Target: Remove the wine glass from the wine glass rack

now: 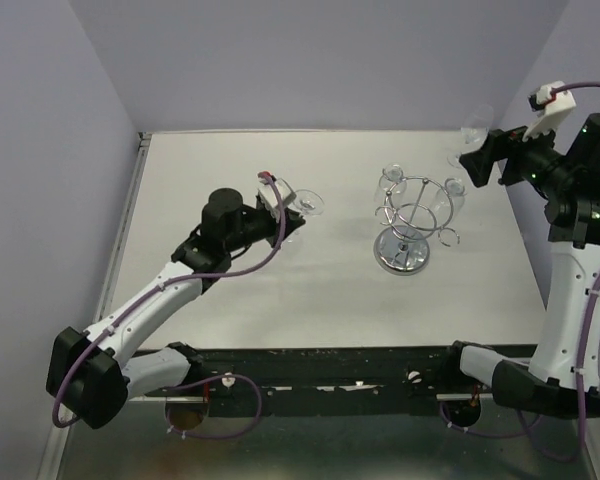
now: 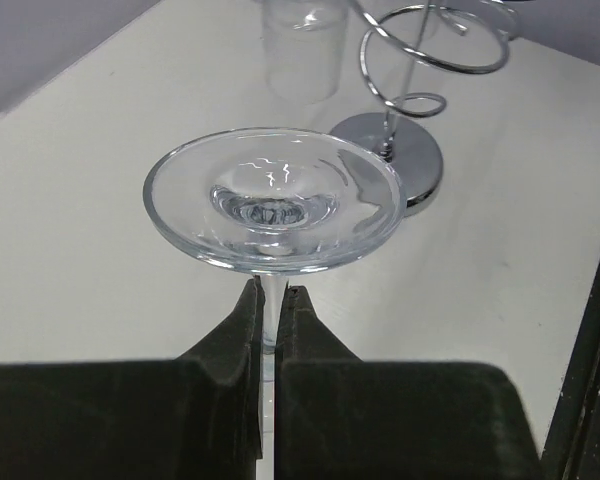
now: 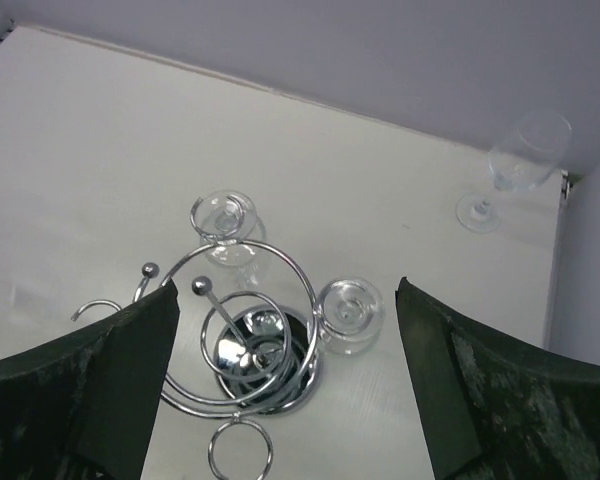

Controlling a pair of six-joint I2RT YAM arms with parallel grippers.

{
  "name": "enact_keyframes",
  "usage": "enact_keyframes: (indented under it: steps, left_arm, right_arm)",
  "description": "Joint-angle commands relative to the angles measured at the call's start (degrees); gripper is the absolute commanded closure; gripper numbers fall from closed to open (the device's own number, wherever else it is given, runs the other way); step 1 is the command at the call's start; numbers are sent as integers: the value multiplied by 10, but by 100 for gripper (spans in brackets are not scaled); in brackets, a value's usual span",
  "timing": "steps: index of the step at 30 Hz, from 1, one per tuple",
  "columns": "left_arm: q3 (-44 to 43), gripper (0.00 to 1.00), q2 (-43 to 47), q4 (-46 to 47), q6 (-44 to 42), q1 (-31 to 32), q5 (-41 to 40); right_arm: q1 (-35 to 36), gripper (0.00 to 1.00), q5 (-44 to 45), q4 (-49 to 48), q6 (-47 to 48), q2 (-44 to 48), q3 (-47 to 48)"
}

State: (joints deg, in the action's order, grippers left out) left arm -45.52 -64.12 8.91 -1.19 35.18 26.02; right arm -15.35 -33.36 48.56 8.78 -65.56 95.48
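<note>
1. Located the wine glass already off the wine glass rack: left of it and well apart, held over the table, round foot turned toward the left wrist camera.
2. Judged it light, rigid, slick and brittle, with the thin stem as the likely weak point. Best taken at the stem just under the foot, with a gentle squeeze and no twisting.
3. Found the left gripper clenched on exactly that stem, closed almost to nothing, with the foot just past the tips.
4. Found the right gripper spread wide and grasping nothing, hanging above the rack on the right.
5. Counted two other glasses hanging bowl-down from the rack hooks, plus a fourth glass upright in the far right corner.
</note>
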Motion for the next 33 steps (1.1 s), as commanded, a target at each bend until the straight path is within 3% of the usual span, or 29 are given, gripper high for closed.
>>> enact_keyframes:
  steps: [1, 5, 10, 13, 16, 19, 22, 24, 28, 33]
  left_arm:
    - [-86, 100, 7, -134, 37, -58, 6]
    - [-148, 100, -27, -171, 108, -108, 25]
    - [-216, 100, -91, -165, 271, -199, 68]
    - [-235, 100, -126, -165, 393, -251, 66]
    - [-206, 100, -139, -141, 486, -302, 77]
    - [-180, 100, -167, -154, 566, -340, 109]
    - [-140, 100, -222, -145, 685, -383, 199]
    - [-86, 100, -232, -113, 756, -397, 215]
    - [-48, 100, -248, -106, 813, -400, 224]
    - [-62, 100, -265, -155, 852, -400, 243]
  right_arm:
    - [99, 4, 57, -77, 107, -31, 23]
    - [238, 5, 138, -134, 206, -41, -2]
    - [386, 7, 195, -212, 308, -31, -70]
    - [498, 8, 237, -240, 416, -15, -146]
    - [566, 8, 257, -299, 483, 16, -248]
    - [615, 5, 272, -360, 554, 57, -339]
    - [647, 4, 277, -387, 584, 71, -388]
    - [662, 4, 281, -388, 596, 66, -405]
    - [689, 4, 277, -416, 639, 49, -439]
    - [695, 3, 225, -451, 679, 25, -459]
